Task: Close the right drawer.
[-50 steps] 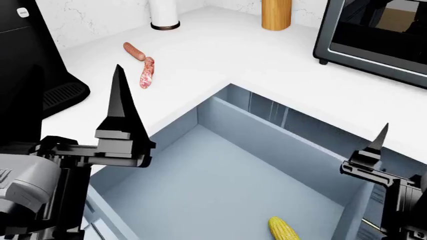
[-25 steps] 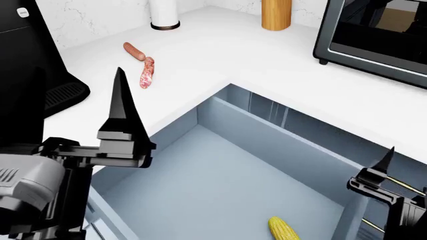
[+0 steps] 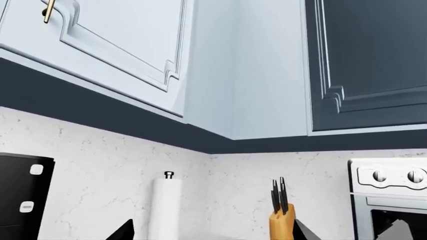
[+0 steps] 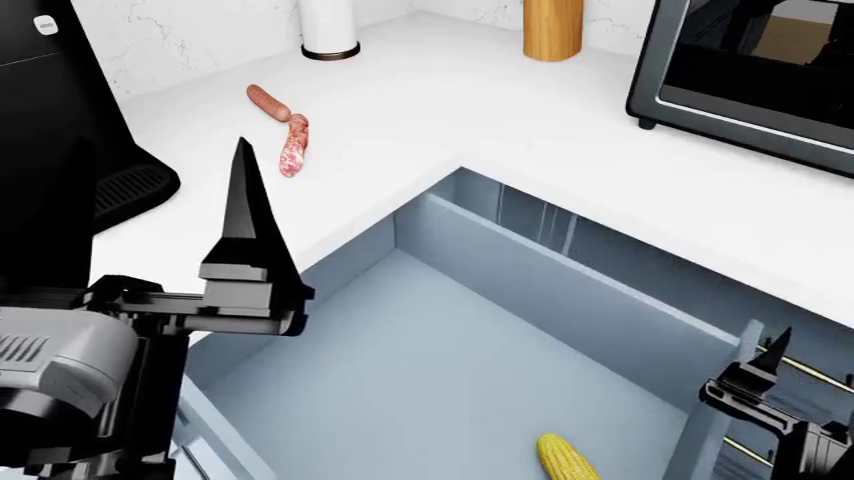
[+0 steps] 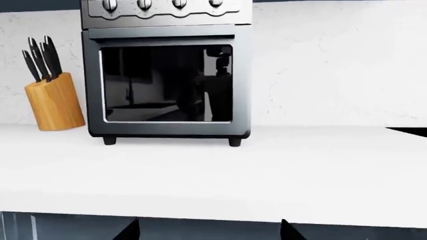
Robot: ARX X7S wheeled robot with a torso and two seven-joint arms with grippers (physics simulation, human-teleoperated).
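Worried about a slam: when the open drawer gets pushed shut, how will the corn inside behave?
The corn lies loose on the drawer's smooth floor, so it will probably roll or slide. Its rounded shape suggests rolling. Nothing lies beside it to stop it.

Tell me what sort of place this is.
A home kitchen, rendered in a simulator. A white countertop carries a toaster oven and a knife block, wall cabinets hang above, and an open drawer holds a corn cob.

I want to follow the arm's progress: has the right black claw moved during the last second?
Yes. In the head view the right black claw has dropped from beside the white countertop edge toward the open blue-grey drawer's front wall.
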